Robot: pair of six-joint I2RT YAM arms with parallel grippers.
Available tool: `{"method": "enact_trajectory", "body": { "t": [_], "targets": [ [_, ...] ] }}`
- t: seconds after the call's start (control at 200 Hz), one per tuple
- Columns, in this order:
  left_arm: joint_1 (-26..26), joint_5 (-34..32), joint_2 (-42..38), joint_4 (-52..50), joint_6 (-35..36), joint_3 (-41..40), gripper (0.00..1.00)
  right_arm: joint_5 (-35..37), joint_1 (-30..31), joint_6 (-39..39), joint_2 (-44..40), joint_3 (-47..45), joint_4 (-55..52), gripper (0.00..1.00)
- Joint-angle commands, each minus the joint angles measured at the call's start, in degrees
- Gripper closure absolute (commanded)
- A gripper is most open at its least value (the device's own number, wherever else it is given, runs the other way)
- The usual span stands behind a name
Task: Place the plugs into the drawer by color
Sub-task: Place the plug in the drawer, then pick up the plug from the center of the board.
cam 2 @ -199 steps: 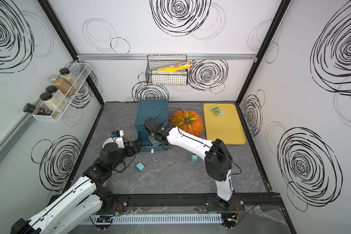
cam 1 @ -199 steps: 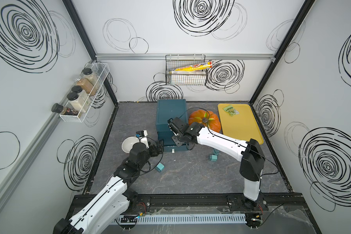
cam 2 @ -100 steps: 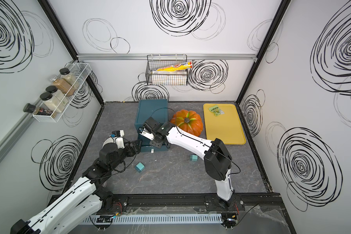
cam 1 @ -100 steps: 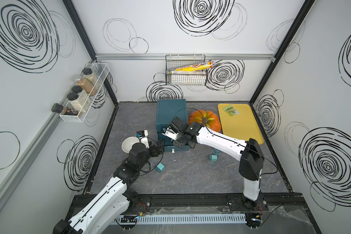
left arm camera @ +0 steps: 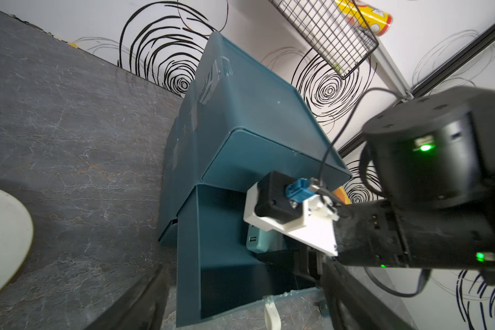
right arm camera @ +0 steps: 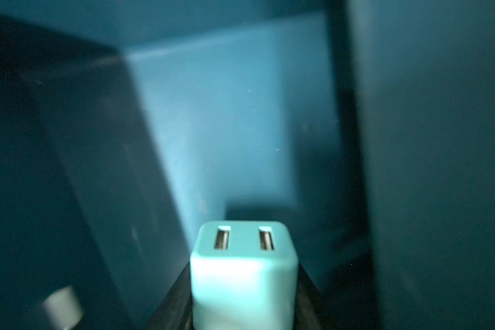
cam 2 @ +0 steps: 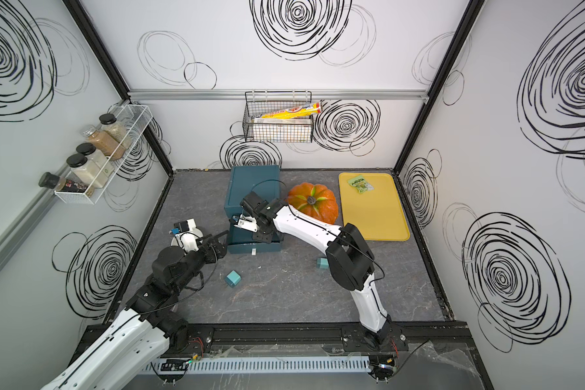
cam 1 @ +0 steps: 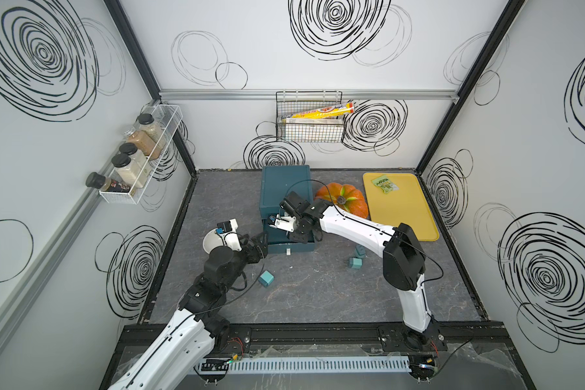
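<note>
The right claw (cam 1: 273, 226) pinches a light teal plug (right arm camera: 243, 274) low inside the pulled-out drawer (left arm camera: 189, 257) of the dark teal chest (cam 1: 286, 189), the left claw (cam 1: 261, 241) is spread just beside it, and three more teal plugs (cam 1: 266, 279) wait on the worktop (cam 1: 318, 297), with no pink ones visible.

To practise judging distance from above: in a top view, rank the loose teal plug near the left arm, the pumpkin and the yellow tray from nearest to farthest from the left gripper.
1. Teal plug: on the floor, just base-side of the left gripper.
2. Pumpkin: farther right, toward the back wall.
3. Yellow tray: far right, past the pumpkin.
</note>
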Motion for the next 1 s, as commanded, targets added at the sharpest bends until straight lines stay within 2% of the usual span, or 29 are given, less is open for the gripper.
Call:
{"method": "enact_trajectory", "body": {
  "t": [0.0,0.205,0.32,0.37,0.466,0.541,0.616,0.731,0.871,0.996],
  "targets": [
    [0.19,-0.02,-0.57,0.45,-0.23,-0.05,0.1,-3.59,0.24,-0.12,2.21,2.29,-4.37,0.91],
    [0.08,6.78,-2.27,-1.76,-2.71,1.63,0.07,-4.77,-0.32,1.68,5.41,5.72,-6.59,0.85],
    [0.08,10.37,-2.47,-7.83,-3.69,4.29,0.07,-5.93,-0.59,3.76,3.89,7.48,-6.98,0.7],
    [0.08,12.27,-3.0,-9.55,-4.34,4.46,0.07,-6.94,-0.78,4.01,2.52,7.37,-6.25,0.6],
    [-0.04,14.55,-4.29,-12.55,-5.63,4.33,0.06,-7.94,-0.81,4.38,-0.47,6.21,-4.47,0.48],
    [-0.28,14.76,-5.17,-15.26,-6.07,4.14,0.03,-7.84,-0.81,4.76,-2.19,5.48,-3.45,0.43],
    [-0.9,12.8,-6.27,-17.72,-6.36,3.74,0.02,-8.12,-0.81,4.98,-3.04,5.37,-3.11,0.41],
    [-4.52,8.03,-6.17,-17.62,-7.67,2.43,0.02,-8.07,-0.81,5.54,-4.03,5.82,-2.82,0.39],
    [-7.22,8.48,-5.9,-14.91,-9.74,-1.45,0.11,-5.01,-0.81,5.92,-6.49,4.56,-1.58,0.46],
    [-12.83,0.04,-3.24,-15.13,-9.93,-3.74,0.14,-9.49,-0.81,7.45,-12.05,1.85,0.01,0.47]
  ]
}}
